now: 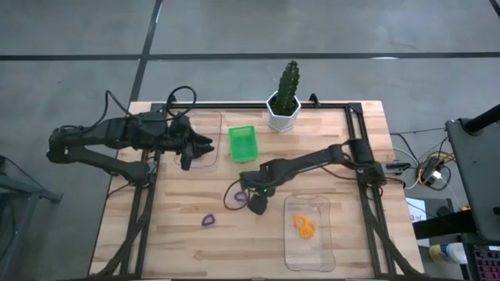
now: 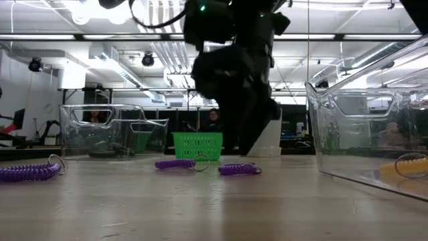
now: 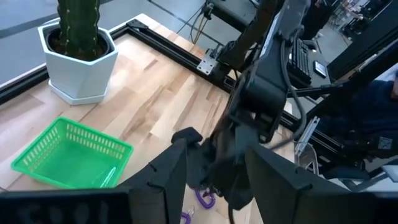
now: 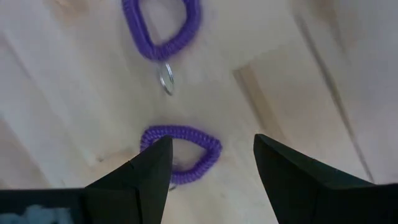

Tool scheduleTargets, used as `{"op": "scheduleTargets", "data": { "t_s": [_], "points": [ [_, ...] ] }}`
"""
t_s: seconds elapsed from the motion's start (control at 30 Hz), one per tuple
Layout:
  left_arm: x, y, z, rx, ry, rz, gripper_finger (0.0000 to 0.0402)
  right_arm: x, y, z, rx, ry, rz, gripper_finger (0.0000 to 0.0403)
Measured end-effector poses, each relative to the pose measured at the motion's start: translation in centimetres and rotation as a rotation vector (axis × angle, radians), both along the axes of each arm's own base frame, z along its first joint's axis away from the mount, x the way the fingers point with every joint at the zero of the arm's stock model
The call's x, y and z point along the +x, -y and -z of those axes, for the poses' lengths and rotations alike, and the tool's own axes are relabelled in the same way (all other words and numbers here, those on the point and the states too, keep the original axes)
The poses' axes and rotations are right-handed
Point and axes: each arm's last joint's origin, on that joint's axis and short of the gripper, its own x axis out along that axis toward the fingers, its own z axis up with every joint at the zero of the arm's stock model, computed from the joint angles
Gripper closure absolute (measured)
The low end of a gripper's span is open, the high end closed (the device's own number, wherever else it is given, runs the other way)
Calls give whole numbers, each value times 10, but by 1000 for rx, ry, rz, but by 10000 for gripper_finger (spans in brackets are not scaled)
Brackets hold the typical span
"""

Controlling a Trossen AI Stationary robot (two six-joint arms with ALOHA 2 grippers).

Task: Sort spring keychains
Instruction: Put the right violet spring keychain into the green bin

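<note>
My right gripper is open near the table's middle, pointing down. In the right wrist view a purple spring keychain lies on the wood between the fingertips of my right gripper, partly behind one finger. A second purple keychain lies just beyond it, and a third lies nearer the front left. Orange keychains lie in the clear tray at the front right. My left gripper is open and empty above the far-left clear tray.
A green bin stands at the far middle, with a potted cactus behind it to the right. A black frame rail runs along the table's right side. Bare wood lies at the front left. People sit in the room behind.
</note>
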Motion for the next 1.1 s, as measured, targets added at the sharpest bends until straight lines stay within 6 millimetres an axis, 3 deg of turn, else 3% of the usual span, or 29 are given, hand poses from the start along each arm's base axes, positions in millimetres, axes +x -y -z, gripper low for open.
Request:
{"op": "scheduleTargets", "data": {
  "t_s": [0.2,0.43,0.7,0.83,1.0,1.1],
  "points": [
    [-1,0,0,-1,2,3,245,5,-7,12,-28,-135,-88,184],
    [-1,0,0,12,1,9,245,7,-20,9,-35,-104,-147,184],
    [-1,0,0,13,1,10,245,10,-20,26,-44,-131,-142,191],
    [-1,0,0,12,1,10,245,10,-20,28,-51,-136,-152,246],
    [-1,0,0,11,1,10,245,10,-14,27,-53,-140,-159,369],
    [-1,0,0,12,1,10,245,11,-9,22,-50,-119,-154,383]
  ]
}}
